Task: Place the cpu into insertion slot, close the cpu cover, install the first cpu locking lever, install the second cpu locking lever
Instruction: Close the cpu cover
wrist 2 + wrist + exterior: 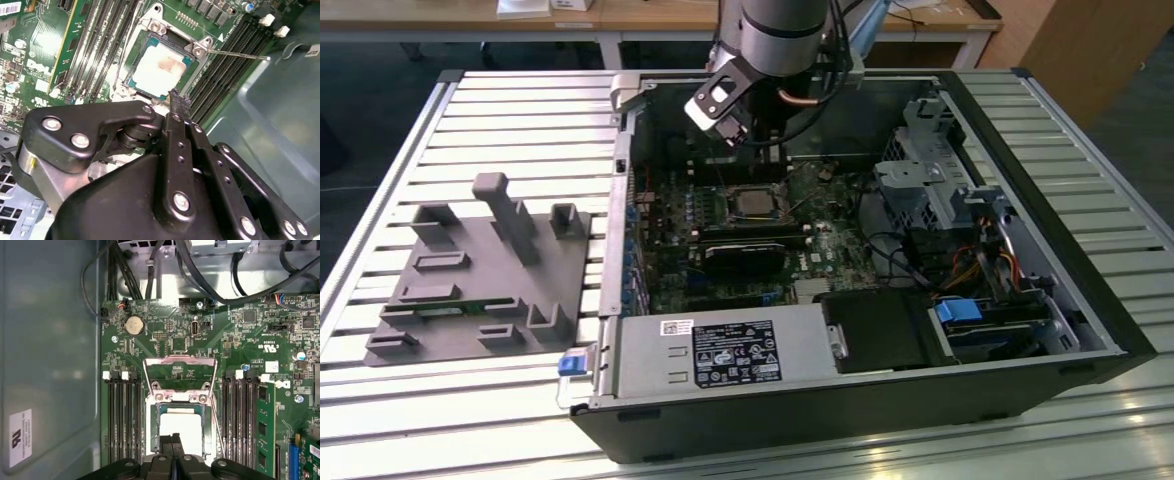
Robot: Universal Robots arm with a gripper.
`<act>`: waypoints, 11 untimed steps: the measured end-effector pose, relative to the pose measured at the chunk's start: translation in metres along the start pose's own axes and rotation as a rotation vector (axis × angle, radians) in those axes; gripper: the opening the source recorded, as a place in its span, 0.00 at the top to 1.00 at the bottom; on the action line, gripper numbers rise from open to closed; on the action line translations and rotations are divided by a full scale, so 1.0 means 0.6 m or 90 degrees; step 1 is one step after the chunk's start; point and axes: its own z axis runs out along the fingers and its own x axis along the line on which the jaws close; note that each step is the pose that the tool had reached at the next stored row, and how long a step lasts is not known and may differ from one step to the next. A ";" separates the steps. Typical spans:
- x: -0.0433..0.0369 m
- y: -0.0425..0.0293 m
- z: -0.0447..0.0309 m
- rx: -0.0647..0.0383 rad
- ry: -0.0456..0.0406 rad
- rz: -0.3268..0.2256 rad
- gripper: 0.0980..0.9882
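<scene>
The cpu lay in the insertion slot — the cpu cover stood open. The gripper hung close over the chip's edge, jaws together.

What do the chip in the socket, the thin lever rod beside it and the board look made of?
The small square silver-beige chip looks like matte metal: dull, faintly smudged face. The thin straight lever rod seems bare steel wire, glinting bright. The green motherboard is probably lacquered laminate: glossy, with fine traces.
</scene>
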 end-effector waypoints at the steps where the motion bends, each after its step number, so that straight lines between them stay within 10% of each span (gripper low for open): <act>1: 0.000 0.000 -0.002 0.000 0.0000 0.000 0.99; 11: 0.005 0.000 -0.041 -0.001 0.0000 0.000 0.99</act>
